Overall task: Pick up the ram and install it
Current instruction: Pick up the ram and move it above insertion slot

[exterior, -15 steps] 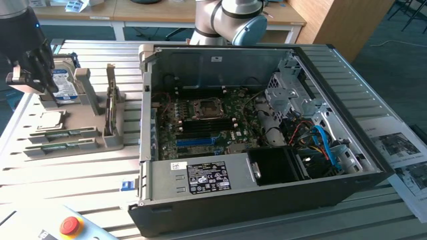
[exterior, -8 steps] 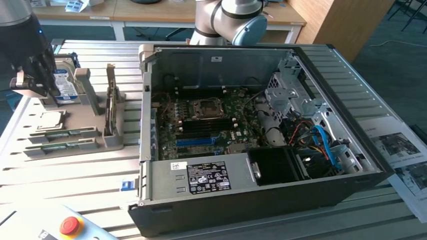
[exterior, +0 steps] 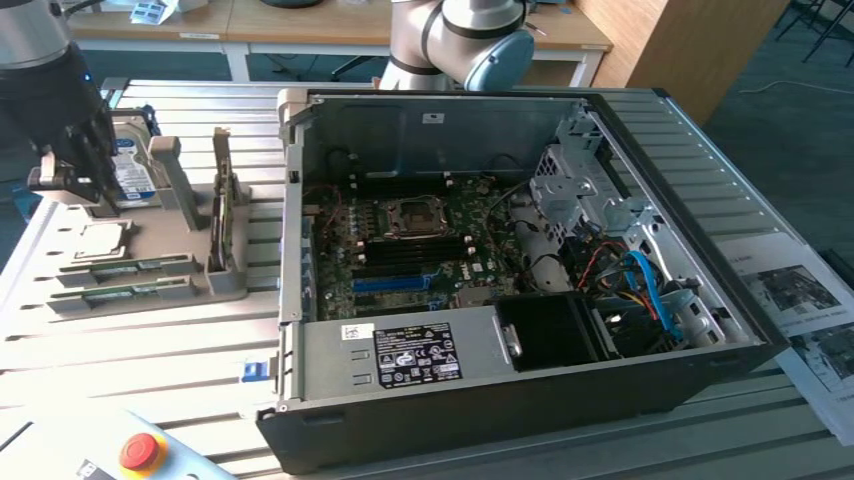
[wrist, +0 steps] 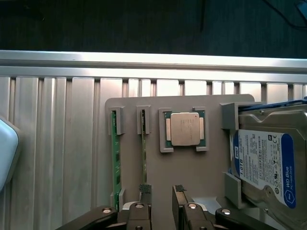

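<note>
Gripper [wrist: 162, 192] jaws stand apart with nothing between them, hovering over the grey holder [wrist: 211, 115]; one black fingertip [wrist: 145, 189] lines up with the end of the ram [wrist: 143, 148], though contact cannot be judged. That ram stands on edge in its slot, not yet installed, just beside the processor [wrist: 185, 128], with a second ram stick [wrist: 115, 158] in the next slot on its other side. Past the processor, a blue-labelled hard drive [wrist: 268, 163] sits in the holder. All rests on a slatted metal table [wrist: 57, 143]. Toward the exterior view's right, the open computer case [exterior: 534, 410] shows its motherboard [exterior: 414, 230] and blue slot [exterior: 400, 283]
</note>
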`<state>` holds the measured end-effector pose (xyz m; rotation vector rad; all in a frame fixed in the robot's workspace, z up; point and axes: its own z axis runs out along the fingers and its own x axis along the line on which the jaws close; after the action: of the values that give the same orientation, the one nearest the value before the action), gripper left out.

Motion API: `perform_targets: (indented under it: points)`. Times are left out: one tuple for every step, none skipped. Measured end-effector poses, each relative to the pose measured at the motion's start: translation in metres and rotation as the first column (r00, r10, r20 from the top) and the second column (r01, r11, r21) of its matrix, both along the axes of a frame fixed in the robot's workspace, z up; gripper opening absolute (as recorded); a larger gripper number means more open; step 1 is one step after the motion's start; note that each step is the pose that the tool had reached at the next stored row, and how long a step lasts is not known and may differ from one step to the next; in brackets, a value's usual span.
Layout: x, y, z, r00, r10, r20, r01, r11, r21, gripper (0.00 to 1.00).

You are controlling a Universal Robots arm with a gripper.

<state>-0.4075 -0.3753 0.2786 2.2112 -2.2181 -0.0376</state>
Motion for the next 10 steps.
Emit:
perform_targets:
  points:
    - [0.0, 0.0, -0.0019, 1.0, 0.0, 0.0003, 0.0, 1.0, 0.0, 0.31]
    - [0.0, 0.0, -0.0036, 1.0, 0.0, 0.0006, 0.0, 1.0, -0.0001, 0.31]
    - [0.0, 0.0001, -0.0055, 1.0, -0.001, 0.001, 0.001, 1.0, -0.0003, 0.31]
    - [-0.001, 0.0001, -0.0074, 1.0, -0.001, 0.0015, 0.001, 1.0, -0.0003, 0.31]
    - [-0.001, 0.0, -0.0092, 1.0, 0.0, 0.0019, 0.0, 1.0, -0.0004, 0.31]
    - [-0.001, 0.0, -0.0109, 1.0, 0.0, 0.0021, 0.0, 1.0, -0.0006, 0.31]
    - [-0.001, 0.0, -0.0127, 1.0, 0.0, 0.0028, 0.0, 1.0, -0.0006, 0.31]
    - [-0.001, 0.0, -0.0146, 1.0, 0.0, 0.0033, 0.0, 1.0, -0.0007, 0.31]
    - [-0.001, 0.0, -0.0165, 1.0, 0.0, 0.0036, 0.0, 1.0, -0.0007, 0.31]
    - [-0.001, 0.0, -0.0182, 1.0, 0.0, 0.0038, 0.0, 1.0, -0.0008, 0.31]
